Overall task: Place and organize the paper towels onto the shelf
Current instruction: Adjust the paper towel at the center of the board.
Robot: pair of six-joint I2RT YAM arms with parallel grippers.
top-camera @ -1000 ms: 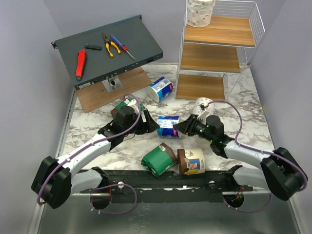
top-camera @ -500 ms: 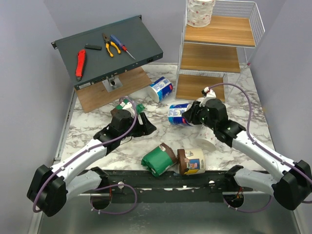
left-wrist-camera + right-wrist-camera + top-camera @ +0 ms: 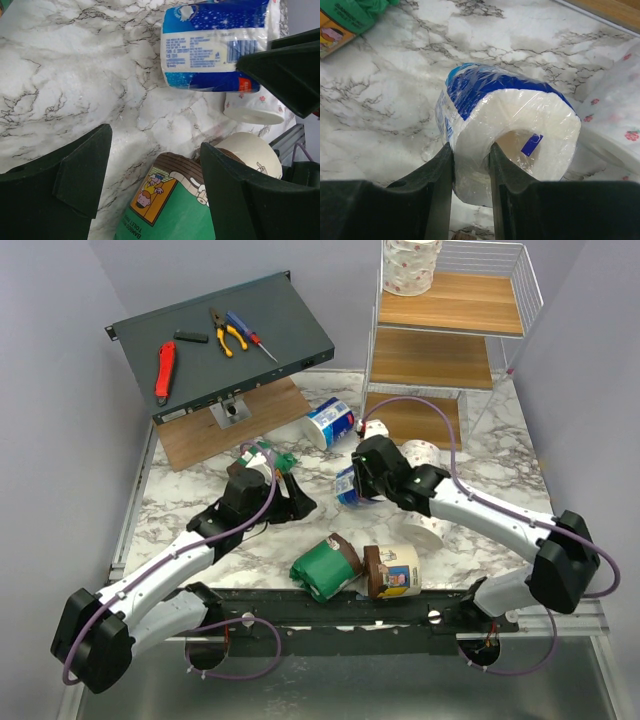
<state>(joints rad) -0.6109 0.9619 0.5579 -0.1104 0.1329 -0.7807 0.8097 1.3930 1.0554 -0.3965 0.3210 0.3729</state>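
We count one shelf [image 3: 450, 345], upper right, with one speckled roll [image 3: 410, 265] on its top tier. Two arms. The left gripper [image 3: 297, 502] sits low at centre-left, fingers spread, nothing between them. The right gripper [image 3: 360, 482] is stretched in to centre, clenched on the wall of a blue-and-white roll [image 3: 510, 120]. A second blue-and-white roll [image 3: 328, 423] lies on the table [image 3: 510, 470] left of the shelf's foot. One green roll [image 3: 325, 570] and one cream-and-brown roll [image 3: 392, 570] touch at bottom centre. A loose speckled roll [image 3: 422, 453] is beside the right arm, maybe two; the arm covers that spot.
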